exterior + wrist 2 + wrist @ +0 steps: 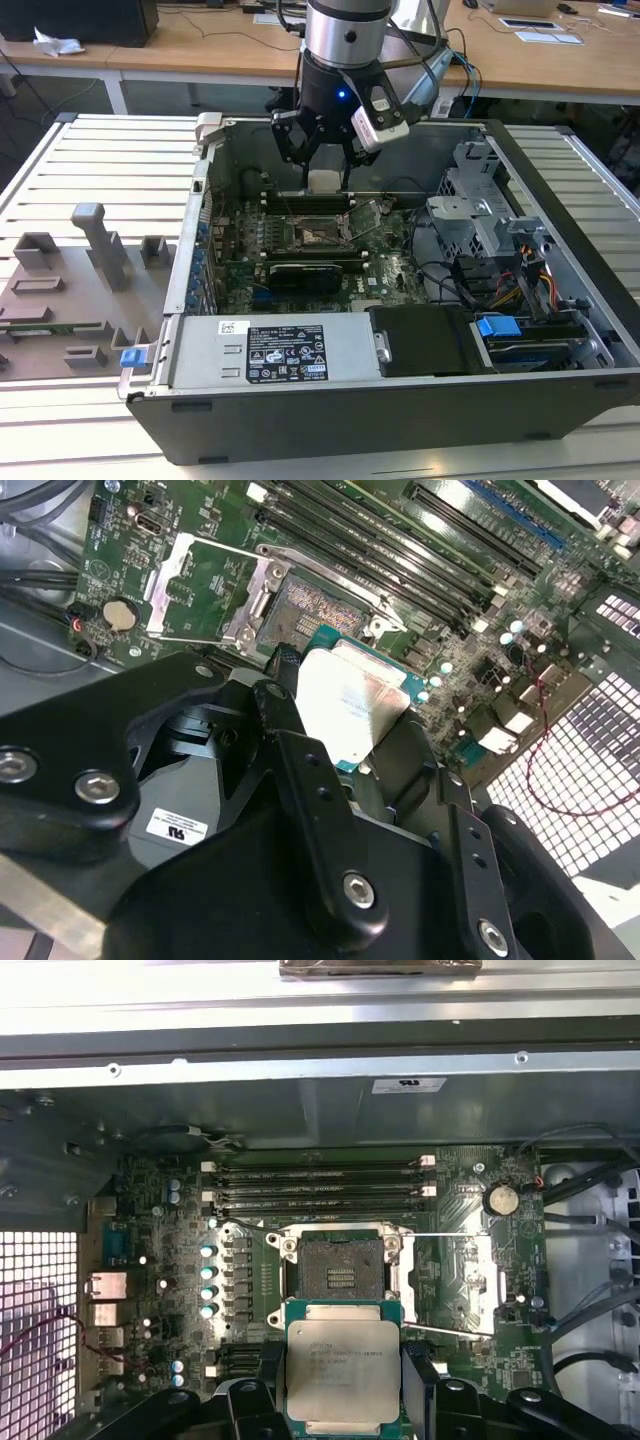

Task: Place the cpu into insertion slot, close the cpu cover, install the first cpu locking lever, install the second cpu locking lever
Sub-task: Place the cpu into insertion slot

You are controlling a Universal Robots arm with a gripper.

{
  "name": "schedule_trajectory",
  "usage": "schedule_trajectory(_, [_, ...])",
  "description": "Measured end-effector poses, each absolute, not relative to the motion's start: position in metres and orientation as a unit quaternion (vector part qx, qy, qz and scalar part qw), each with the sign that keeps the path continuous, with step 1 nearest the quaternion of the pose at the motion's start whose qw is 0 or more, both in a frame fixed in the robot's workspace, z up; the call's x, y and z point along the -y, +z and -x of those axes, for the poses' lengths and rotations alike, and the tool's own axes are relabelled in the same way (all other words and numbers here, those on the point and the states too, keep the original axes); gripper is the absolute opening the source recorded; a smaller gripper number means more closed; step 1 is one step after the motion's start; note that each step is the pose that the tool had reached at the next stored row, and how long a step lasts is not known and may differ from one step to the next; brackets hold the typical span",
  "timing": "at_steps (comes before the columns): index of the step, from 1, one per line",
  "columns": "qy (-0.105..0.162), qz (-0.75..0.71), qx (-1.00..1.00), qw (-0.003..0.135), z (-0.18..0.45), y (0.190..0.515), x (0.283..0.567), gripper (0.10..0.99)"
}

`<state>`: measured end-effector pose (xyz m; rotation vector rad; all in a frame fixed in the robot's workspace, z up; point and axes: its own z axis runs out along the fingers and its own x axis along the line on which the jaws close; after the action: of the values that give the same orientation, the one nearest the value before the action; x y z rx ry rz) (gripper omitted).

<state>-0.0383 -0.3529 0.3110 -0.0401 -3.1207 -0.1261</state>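
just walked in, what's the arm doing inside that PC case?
The arm's gripper is shut on the cpu and holds it above the motherboard inside the open computer case, close to the insertion slot. The slot is empty, with its dark centre exposed. The cpu cover is swung open beside the slot. The chip is not yet seated and the cover is not yet closed.

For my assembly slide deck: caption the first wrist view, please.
The gripper holds the cpu near the empty insertion slot, cpu cover flipped open.
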Motion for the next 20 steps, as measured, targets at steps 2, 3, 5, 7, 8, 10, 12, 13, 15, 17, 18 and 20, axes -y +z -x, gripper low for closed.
schedule_trajectory(2, [-0.04, 0.013, 0.999, 0.009, 0.038, 0.31, 0.353, 0.545])
schedule_trajectory(3, [-0.04, 0.013, 0.999, 0.009, 0.038, 0.309, 0.353, 0.545])
schedule_trajectory(5, [-0.04, 0.013, 0.999, 0.009, 0.038, 0.308, 0.353, 0.545])
schedule_trajectory(7, [-0.04, 0.013, 0.999, 0.009, 0.038, 0.305, 0.353, 0.545])
schedule_trajectory(8, [-0.04, 0.013, 0.999, 0.009, 0.038, 0.303, 0.353, 0.545])
schedule_trajectory(10, [-0.04, 0.013, 0.999, 0.009, 0.038, 0.301, 0.353, 0.545])
schedule_trajectory(12, [-0.04, 0.013, 0.999, 0.009, 0.038, 0.299, 0.353, 0.545])
schedule_trajectory(13, [-0.04, 0.013, 0.999, 0.009, 0.038, 0.299, 0.353, 0.545])
schedule_trajectory(15, [-0.04, 0.013, 0.999, 0.009, 0.038, 0.297, 0.353, 0.545])
schedule_trajectory(17, [-0.04, 0.013, 0.999, 0.009, 0.038, 0.294, 0.353, 0.545])
schedule_trajectory(18, [-0.039, 0.013, 0.999, 0.009, 0.038, 0.293, 0.353, 0.545])
schedule_trajectory(20, [-0.039, 0.013, 0.999, 0.009, 0.038, 0.29, 0.353, 0.545])
